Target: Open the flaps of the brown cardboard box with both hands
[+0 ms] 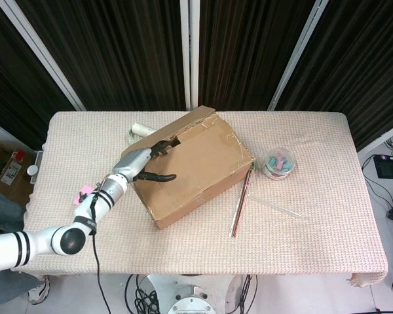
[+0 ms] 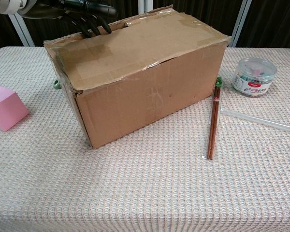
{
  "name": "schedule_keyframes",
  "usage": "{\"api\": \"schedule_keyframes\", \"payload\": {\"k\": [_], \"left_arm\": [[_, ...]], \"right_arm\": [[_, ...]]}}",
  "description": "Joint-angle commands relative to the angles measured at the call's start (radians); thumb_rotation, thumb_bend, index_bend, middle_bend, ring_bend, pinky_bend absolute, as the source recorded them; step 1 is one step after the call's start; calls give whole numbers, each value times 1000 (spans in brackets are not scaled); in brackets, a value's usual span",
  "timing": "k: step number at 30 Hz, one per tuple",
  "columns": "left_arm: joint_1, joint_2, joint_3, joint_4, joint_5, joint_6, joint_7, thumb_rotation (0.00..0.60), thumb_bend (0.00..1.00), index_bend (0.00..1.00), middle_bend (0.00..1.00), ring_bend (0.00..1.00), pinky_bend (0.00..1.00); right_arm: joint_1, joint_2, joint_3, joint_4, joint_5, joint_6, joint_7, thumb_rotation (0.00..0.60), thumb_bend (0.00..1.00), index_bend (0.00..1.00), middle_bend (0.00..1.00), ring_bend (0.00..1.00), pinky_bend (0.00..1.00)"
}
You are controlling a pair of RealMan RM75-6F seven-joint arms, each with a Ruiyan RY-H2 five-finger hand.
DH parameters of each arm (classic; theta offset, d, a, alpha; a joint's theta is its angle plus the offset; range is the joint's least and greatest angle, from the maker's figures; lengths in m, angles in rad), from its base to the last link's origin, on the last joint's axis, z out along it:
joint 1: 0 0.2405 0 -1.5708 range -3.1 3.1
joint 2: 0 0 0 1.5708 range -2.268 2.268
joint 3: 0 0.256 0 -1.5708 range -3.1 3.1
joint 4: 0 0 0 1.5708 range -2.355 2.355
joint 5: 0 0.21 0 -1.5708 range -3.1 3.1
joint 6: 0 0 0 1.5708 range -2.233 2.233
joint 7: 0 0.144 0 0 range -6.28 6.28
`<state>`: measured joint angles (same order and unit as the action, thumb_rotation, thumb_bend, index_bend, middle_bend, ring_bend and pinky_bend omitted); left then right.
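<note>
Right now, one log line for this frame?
left hand: fingers at box top seam | flaps: closed | right hand: not in view

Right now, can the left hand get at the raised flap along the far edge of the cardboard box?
Probably yes. The left hand is already over the cardboard box, fingers reaching into the gap beside the raised flap, and nothing lies between them.

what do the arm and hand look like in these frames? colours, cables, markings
Only the left arm shows: glossy white links, black bands at the joints, a dark round joint cap, a silver-grey wrist section. A black cable runs along it. The left hand has a grey palm shell and black fingers. Markings unreadable.
</note>
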<state>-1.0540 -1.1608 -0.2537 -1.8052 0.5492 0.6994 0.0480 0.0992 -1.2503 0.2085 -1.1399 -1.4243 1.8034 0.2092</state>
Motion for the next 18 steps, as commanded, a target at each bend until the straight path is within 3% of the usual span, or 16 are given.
{"api": "schedule_keyframes", "payload": {"k": [1,8,18], "left_arm": [[5,-1,-8,-3,14,5,-15,244,0,72,169,264,199],[20,12,-39,-26,53,20,-56,241,0,69,162,392,214],[36,48,-81,-65,86,11,-118,235,0,68,161,406,216]], "right_arm": [[-1,-3,4,3,-1,-3,2,600,307,0,0,0,0],[-2,-3,14,3,-5,-15,4,600,315,0,0,0,0],[-7,-2,25,-3,-7,-25,9,600,316,0,0,0,0]]}}
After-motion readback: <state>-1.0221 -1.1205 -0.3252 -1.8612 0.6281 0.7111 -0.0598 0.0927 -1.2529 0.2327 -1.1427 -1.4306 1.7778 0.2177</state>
